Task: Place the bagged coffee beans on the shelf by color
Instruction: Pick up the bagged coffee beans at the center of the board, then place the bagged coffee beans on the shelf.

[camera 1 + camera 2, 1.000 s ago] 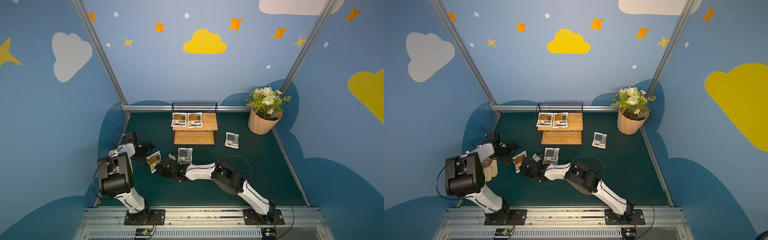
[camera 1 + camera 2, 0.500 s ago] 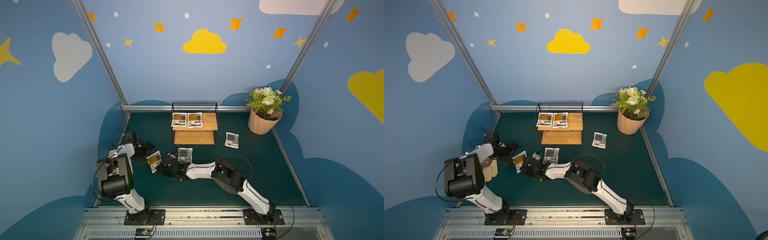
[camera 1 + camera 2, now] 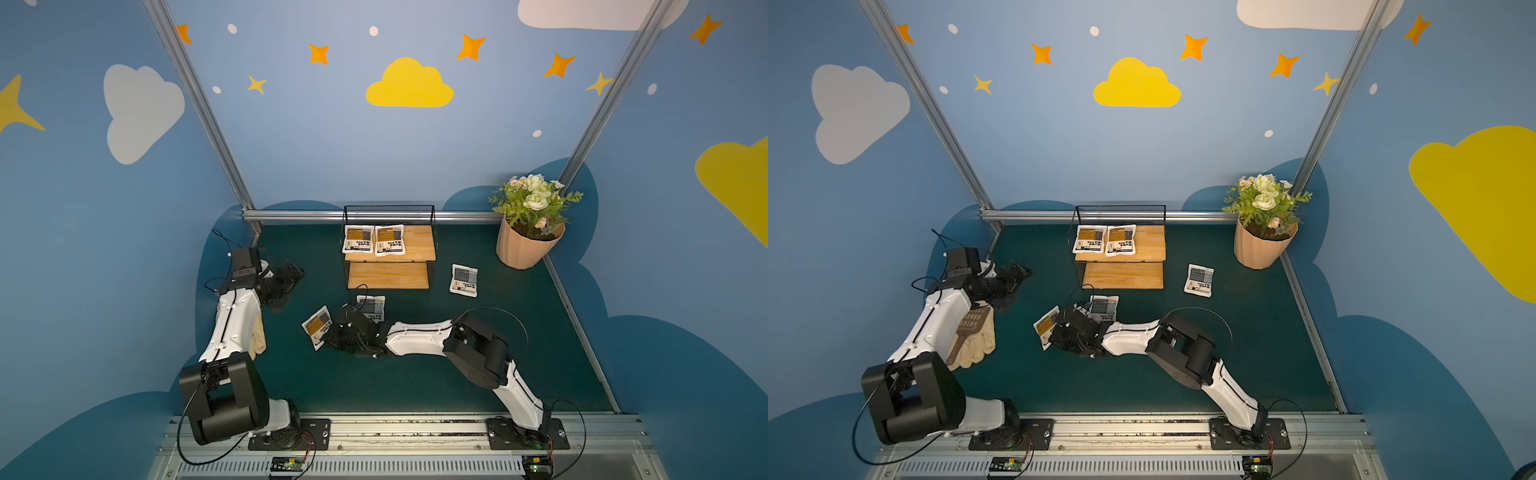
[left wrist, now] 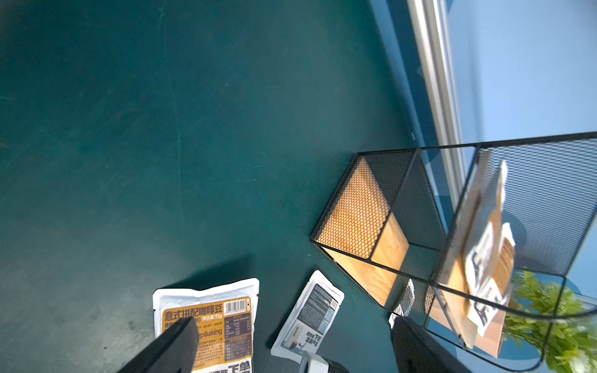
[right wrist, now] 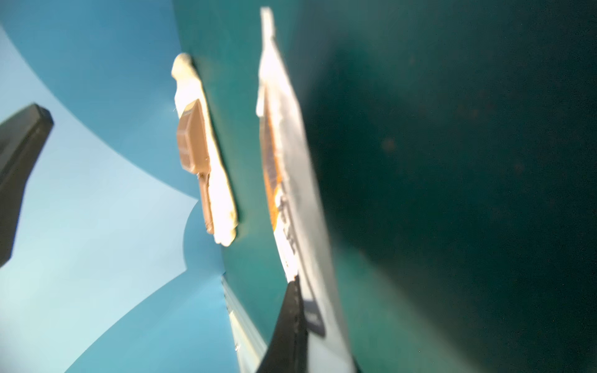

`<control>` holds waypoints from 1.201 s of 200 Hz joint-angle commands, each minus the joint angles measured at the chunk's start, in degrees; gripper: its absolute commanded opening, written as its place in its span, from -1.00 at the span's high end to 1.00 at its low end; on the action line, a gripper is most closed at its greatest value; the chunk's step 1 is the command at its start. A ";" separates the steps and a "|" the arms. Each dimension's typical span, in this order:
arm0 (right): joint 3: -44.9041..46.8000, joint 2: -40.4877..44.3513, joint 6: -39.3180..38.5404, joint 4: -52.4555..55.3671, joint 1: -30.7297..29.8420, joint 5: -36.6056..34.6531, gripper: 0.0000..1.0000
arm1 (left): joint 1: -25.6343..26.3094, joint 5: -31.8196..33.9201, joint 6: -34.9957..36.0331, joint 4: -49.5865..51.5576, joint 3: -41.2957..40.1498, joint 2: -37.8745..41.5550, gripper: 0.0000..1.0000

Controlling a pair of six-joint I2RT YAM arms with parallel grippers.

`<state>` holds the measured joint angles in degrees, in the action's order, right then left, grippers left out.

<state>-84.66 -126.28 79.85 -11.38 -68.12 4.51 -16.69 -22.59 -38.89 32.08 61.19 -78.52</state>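
- Two-tier black wire shelf [image 3: 419, 245] with a mesh back and two light wooden boards stands at the back centre of the dark green tabletop [image 3: 415, 374].
- Upper board carries two white pillow pouches with orange-yellow panels and black text. They lie flat, side by side and touching, on its left half: left shelf pouch [image 3: 357, 240], right shelf pouch [image 3: 390, 241].
- Third orange-yellow-panel pouch [image 3: 316, 326] is front-left of the shelf, skewed. The left wrist view shows this pouch [image 4: 206, 323] with a barcode, black print and a white sealed border.
- Right gripper [image 3: 330, 332]: fingers closed, pinching that pouch's near edge. Right wrist view is too blurred to tell whether it is off the tabletop.
- Grey-blue-panel pouch [image 3: 372, 306] lies flat between the shelf and the right gripper, partly covered by it.
- Second grey-blue-panel pouch [image 3: 464, 280] lies flat right of the shelf, between it and the peach ribbed flower pot [image 3: 525, 249], touching neither.
- Left gripper [image 3: 286, 286]: fingers [image 4: 174, 345] spread wide, holding nothing, near the left wall.
- Tan cloth with brown grid-patterned tool [image 3: 976, 332] lies under the left arm.
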 commanded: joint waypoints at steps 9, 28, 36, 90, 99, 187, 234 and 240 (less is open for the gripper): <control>2.59 7.16 -3.22 3.11 0.63 3.55 1.00 | 0.80 -3.39 0.13 2.03 0.25 4.36 -1.00; 4.56 10.29 -4.85 3.83 1.05 4.73 1.00 | 1.89 -3.78 0.05 2.66 0.31 6.98 -1.00; 5.34 11.58 -5.59 4.36 1.29 5.58 1.00 | 2.35 -3.77 0.05 3.28 0.42 8.19 -1.00; 15.21 23.12 -8.47 3.00 3.73 10.43 1.00 | 7.29 -0.55 -1.53 6.84 1.88 16.66 -1.00; 17.14 25.44 -8.73 2.47 4.16 11.14 1.00 | 8.27 -0.44 -2.46 7.42 2.40 17.49 -1.00; 27.43 49.66 -12.81 8.96 11.83 9.86 1.00 | 27.32 6.96 -7.08 11.96 8.81 19.31 -1.00; 25.98 53.61 -14.47 9.96 18.76 7.58 1.00 | 31.11 7.74 -5.16 11.88 14.68 14.57 -1.00; 25.23 53.22 -14.18 10.31 19.62 7.82 1.00 | 31.39 7.41 -4.87 11.87 15.58 13.65 -1.00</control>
<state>-57.65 -72.69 66.92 -3.73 -51.31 13.32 13.72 -15.66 -45.21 43.62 73.28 -62.22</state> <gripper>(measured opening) 0.054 0.999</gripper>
